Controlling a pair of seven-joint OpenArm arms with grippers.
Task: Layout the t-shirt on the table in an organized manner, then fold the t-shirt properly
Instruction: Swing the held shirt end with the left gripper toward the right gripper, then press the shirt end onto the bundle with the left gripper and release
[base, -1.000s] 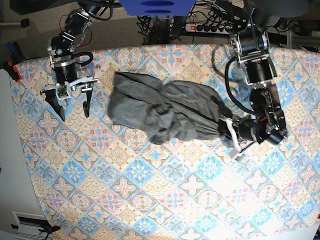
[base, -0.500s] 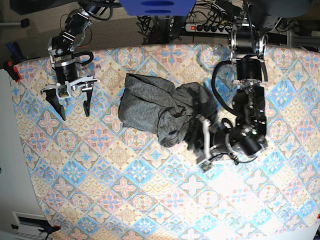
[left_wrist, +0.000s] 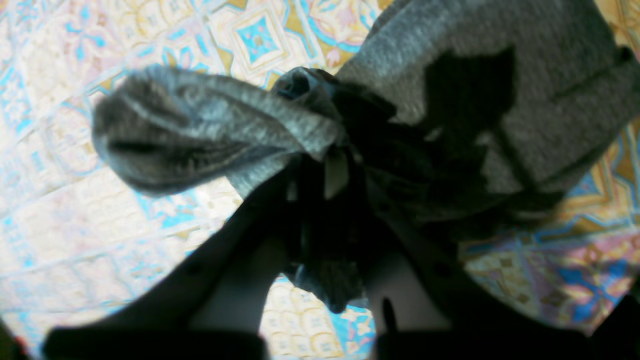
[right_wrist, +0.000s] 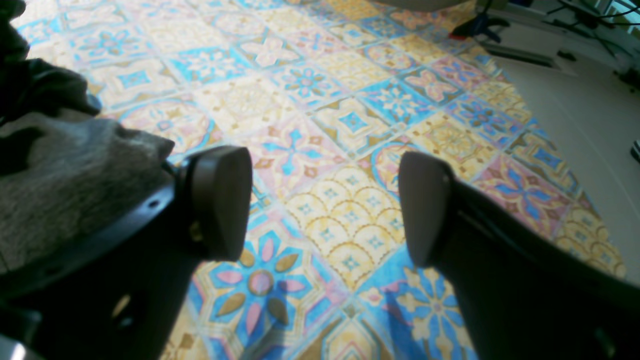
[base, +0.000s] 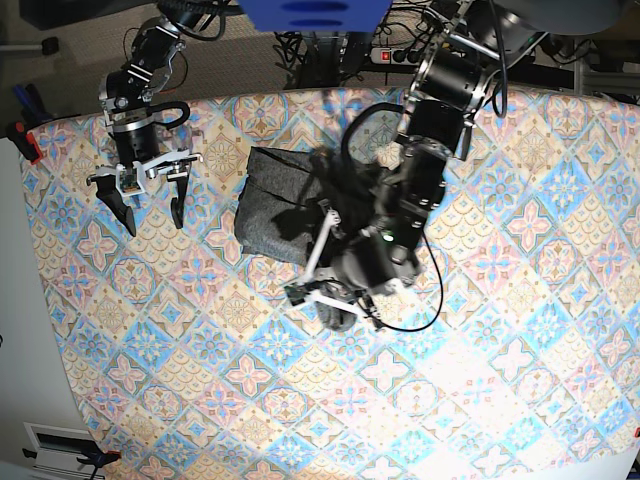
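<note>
The dark grey t-shirt (base: 268, 205) lies bunched on the table (base: 500, 380) at the upper middle, partly under my left arm. My left gripper (base: 327, 296) is shut on one end of the t-shirt and holds that bunch over the table just below the rest. In the left wrist view the gripper (left_wrist: 330, 195) pinches a twisted wad of the t-shirt (left_wrist: 215, 125), and more cloth spreads behind. My right gripper (base: 147, 196) is open and empty, left of the t-shirt. In the right wrist view its fingers (right_wrist: 220, 200) stand wide apart beside the t-shirt's edge (right_wrist: 60, 190).
The patterned table cloth (right_wrist: 350, 125) ends at an edge on the right of the right wrist view, with floor beyond. A power strip and cables (base: 400, 52) lie behind the table. A red clamp (base: 28, 140) grips the table's left edge.
My left arm has swung from the right side toward the middle, dragging the held end of the t-shirt over the rest. The shirt is now more bunched. The right arm has barely moved.
</note>
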